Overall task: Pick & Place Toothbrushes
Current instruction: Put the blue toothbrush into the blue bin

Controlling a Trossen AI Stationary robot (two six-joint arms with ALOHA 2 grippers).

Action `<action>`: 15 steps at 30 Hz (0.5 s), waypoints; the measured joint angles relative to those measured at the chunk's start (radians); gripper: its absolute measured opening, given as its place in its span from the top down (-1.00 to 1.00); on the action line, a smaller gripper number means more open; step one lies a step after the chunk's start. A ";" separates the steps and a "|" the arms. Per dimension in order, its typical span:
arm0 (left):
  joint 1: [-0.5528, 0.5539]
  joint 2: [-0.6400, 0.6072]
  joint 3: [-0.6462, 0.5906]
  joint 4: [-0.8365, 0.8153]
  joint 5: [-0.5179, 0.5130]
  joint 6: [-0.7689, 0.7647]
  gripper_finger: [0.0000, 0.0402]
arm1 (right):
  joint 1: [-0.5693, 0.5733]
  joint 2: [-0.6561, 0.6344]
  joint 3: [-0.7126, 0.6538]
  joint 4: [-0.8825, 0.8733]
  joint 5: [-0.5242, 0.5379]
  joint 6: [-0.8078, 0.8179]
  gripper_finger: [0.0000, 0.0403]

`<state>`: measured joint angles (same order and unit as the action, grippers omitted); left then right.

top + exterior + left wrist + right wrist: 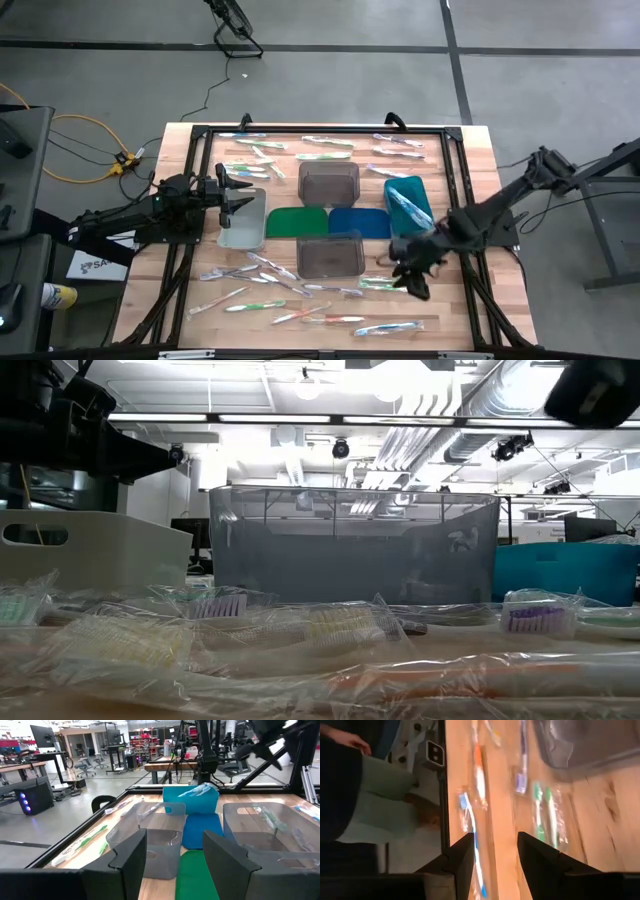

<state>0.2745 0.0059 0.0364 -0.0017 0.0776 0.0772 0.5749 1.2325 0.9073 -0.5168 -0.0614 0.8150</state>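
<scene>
The toothbrushes (275, 268) are thin sticks in clear wrappers, white or clear with green, blue, orange or purple accents. They lie flat and scattered along the far and near edges of the bench (180, 150), and one rests tilted in the teal bin (408, 205).

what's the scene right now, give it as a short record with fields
table: wooden table with a black frame
bins: light grey bin on the left, two grey bins in the middle, teal bin on the right
mats: green mat and blue mat, side by side between the grey bins
toothbrushes: scattered toothbrushes along the far and near edges, one in the teal bin
left gripper: open, empty, above the light grey bin
right gripper: open, empty, over near-side toothbrushes by the teal bin
</scene>
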 joint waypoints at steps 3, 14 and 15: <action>0.000 0.000 0.000 0.000 0.000 0.000 0.07 | 0.070 0.033 0.000 0.044 0.059 0.000 0.29; 0.000 0.000 0.000 0.000 0.000 0.000 0.07 | 0.191 0.244 0.001 0.286 0.063 -0.060 0.29; 0.000 0.000 0.000 0.000 0.000 0.000 0.07 | 0.198 0.266 0.006 0.299 0.063 -0.061 0.29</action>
<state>0.2745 0.0062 0.0362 -0.0017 0.0776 0.0772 0.7728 1.4983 0.9131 -0.2176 0.0013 0.7543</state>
